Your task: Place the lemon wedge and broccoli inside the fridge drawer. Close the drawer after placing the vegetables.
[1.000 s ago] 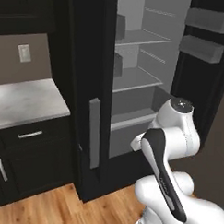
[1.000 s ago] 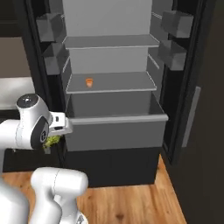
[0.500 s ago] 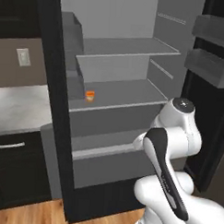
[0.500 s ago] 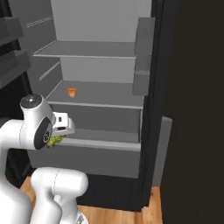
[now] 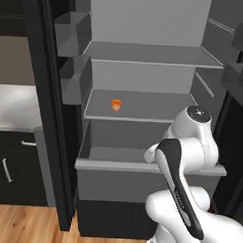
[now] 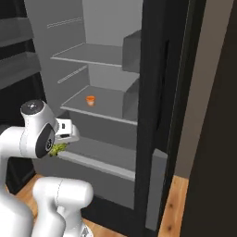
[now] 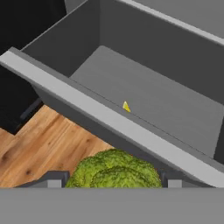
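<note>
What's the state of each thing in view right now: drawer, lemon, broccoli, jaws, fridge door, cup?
fridge drawer: pulled out, open.
lemon wedge: lying on the drawer floor, near its front wall.
broccoli: held between the jaws, outside the drawer front.
gripper: shut on the broccoli.
fridge door: open.
orange cup: upright on the shelf above the drawer.

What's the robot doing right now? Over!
Gripper shut on broccoli, outside the open fridge drawer. Lemon wedge already inside. Nothing blocking.
</note>
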{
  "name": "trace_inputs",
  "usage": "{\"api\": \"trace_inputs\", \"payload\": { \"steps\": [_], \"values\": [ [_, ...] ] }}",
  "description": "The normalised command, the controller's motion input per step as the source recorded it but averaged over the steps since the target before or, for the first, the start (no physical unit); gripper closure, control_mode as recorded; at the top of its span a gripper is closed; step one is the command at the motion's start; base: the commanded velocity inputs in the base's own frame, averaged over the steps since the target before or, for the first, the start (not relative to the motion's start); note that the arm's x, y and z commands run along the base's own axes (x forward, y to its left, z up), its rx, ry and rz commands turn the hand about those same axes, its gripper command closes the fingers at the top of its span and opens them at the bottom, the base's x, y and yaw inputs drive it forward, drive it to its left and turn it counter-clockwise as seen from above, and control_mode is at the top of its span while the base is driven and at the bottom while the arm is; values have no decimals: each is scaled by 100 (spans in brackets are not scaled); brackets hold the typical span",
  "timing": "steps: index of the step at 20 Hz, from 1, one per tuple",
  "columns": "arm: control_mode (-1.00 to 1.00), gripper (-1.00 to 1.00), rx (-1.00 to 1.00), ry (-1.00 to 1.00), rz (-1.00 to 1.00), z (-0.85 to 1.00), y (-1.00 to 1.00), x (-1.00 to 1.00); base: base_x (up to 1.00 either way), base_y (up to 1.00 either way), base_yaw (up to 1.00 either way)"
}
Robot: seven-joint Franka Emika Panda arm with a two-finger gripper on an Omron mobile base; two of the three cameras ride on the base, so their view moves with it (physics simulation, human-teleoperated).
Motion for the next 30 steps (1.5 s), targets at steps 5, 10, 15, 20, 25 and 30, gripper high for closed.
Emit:
{"api": "trace_inputs", "payload": {
  "steps": [5, 10, 15, 20, 25, 30],
  "values": [
    [100, 100, 0, 0, 0, 0, 0, 0, 9, -64, 37],
    [-100, 100, 5, 1, 18, -10, -15, 90, 0, 0, 0],
    [-100, 100, 0, 4, 0, -14, 2, 100, 0, 0, 0],
    [-100, 100, -12, 12, -9, -40, 44, 97, 0, 0, 0],
    [-100, 100, -6, 16, -1, -34, 4, 60, 0, 0, 0],
    [-100, 100, -3, 20, 0, -42, 0, 88, 0, 0, 0]
  ]
}}
